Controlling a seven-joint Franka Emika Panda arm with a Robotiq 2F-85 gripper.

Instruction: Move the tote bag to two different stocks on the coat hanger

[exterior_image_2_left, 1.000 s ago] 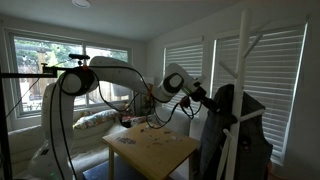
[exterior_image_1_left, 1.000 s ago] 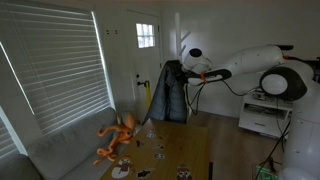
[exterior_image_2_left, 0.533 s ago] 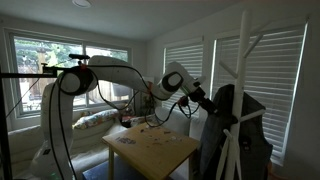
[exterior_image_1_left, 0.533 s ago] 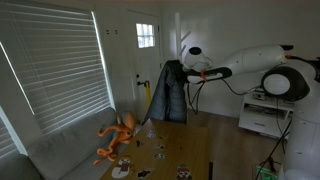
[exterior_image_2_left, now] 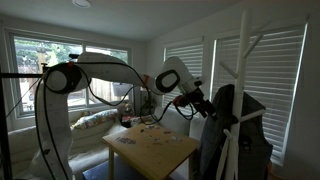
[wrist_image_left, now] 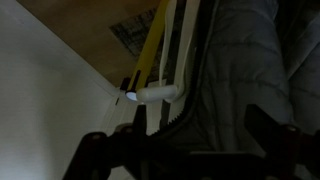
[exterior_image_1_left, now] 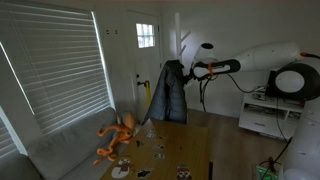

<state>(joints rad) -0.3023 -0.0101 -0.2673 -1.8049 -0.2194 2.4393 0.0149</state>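
**Gripper open beside the coat hanger, straps on a peg ahead of it**

In the wrist view, the tote bag [wrist_image_left: 176, 40] shows only as pale thin straps. They run from a short white stock [wrist_image_left: 158, 93] away towards the wooden floor, and a yellow strip lies along their left side. The bag's cloth body cannot be made out in any view. The straps and the stock sit just ahead of the gripper [wrist_image_left: 178, 135], between the lines of its two fingers, with a gap between them and the fingertips. The quilted dark jacket [wrist_image_left: 250, 60] hangs immediately right of the straps and fills that side of the view.

The gripper is released. Its two dark fingers stand wide apart at the lower corners of the wrist view, with nothing clamped between them and no contact with the straps or the stock visible.

In both exterior views, the gripper [exterior_image_1_left: 190, 72] [exterior_image_2_left: 207, 105] is held at the upper part of the dark jacket [exterior_image_1_left: 170, 95] [exterior_image_2_left: 232, 130], close to the white coat hanger [exterior_image_1_left: 183, 40] [exterior_image_2_left: 241, 60].
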